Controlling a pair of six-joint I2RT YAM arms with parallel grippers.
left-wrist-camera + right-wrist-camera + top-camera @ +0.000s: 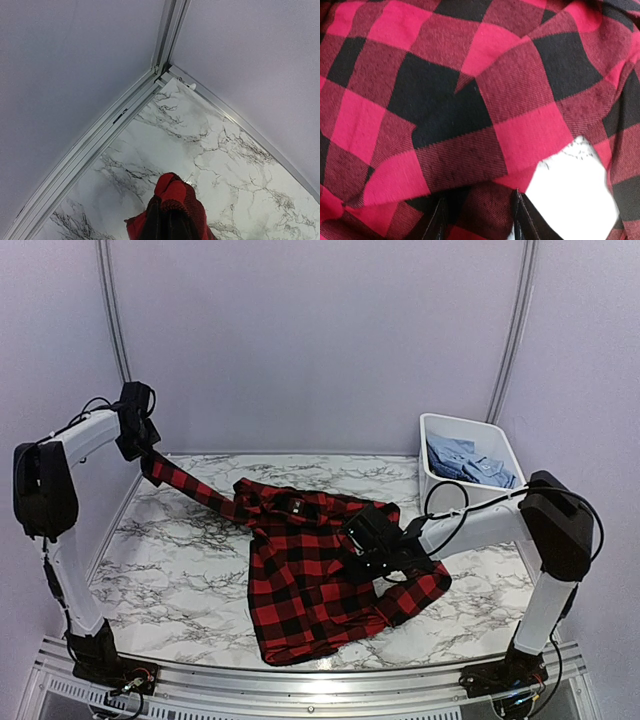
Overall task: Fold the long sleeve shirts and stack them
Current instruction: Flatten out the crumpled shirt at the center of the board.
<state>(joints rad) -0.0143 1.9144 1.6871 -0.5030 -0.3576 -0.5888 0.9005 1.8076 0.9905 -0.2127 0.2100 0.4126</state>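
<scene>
A red-and-black checked flannel shirt lies spread over the middle of the marble surface, its collar toward the back and its hem toward the lower edge of the overhead view. One sleeve runs off the body as a taut diagonal band toward the upper left of the frame, lifted clear of the marble. Its end is pinched in the left hand, which hangs near the back left corner. In the left wrist view a bunch of the checked cloth pokes up at the bottom centre, with the corner of the surface beyond it; the fingers themselves show dark against the cloth there.

The right hand sits low on the right half of the shirt, just left of the folded-over right sleeve. Its wrist view is filled with checks; the two dark fingers stand part open at the bottom edge with a fold of flannel lying between them, and a small patch of the white surface shows at lower right.

At the upper right of the overhead view a white tub holds crumpled light blue shirts, well apart from the flannel one.
</scene>
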